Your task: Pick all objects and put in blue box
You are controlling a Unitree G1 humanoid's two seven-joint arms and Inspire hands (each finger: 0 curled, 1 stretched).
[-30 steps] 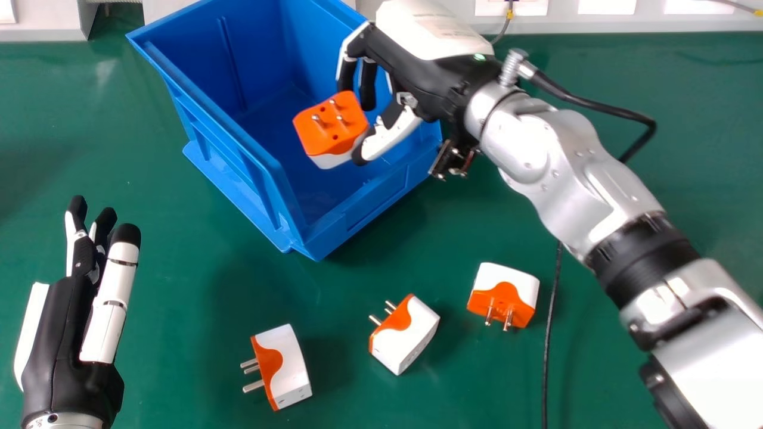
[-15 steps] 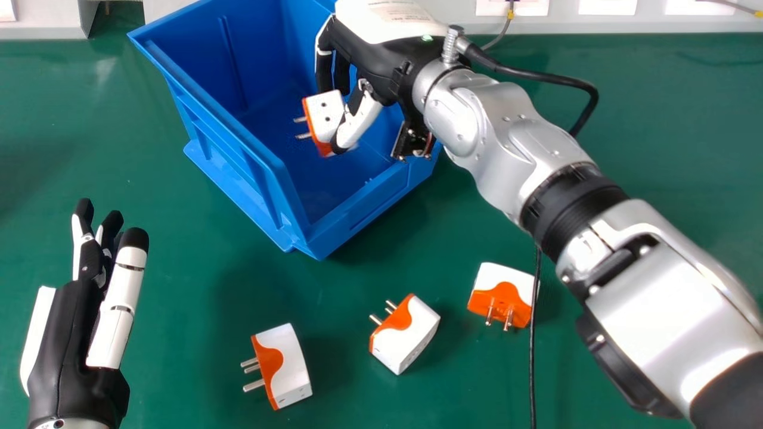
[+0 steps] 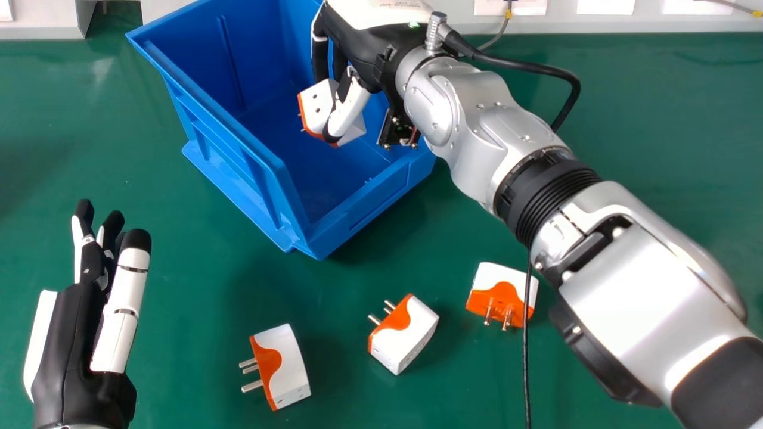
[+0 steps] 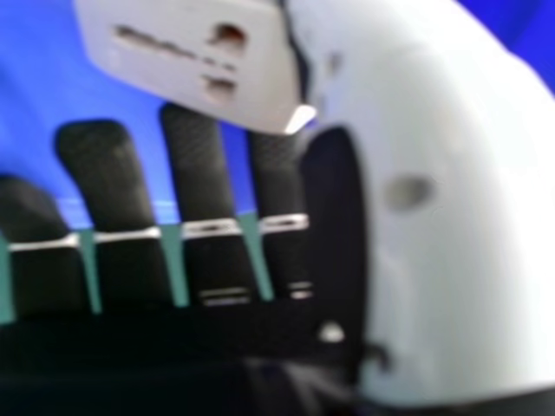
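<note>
Hanging over blue box (image 3: pixel 229 164), upper centre, plug adapter (image 3: pixel 316 105) is pinched by right hand (image 3: pixel 368 52). Left hand (image 3: pixel 74 342), lower left, is unclenched.

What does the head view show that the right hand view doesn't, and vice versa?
Head view adds: three adapters lying on the green table, the left hand, the right forearm and the box rim.
Right hand view adds: a close look at the held adapter's slotted socket face.
Both: right hand, held adapter, blue box, green table.

Silver forearm, ribbed black ring (image 3: pixel 549 199).
</note>
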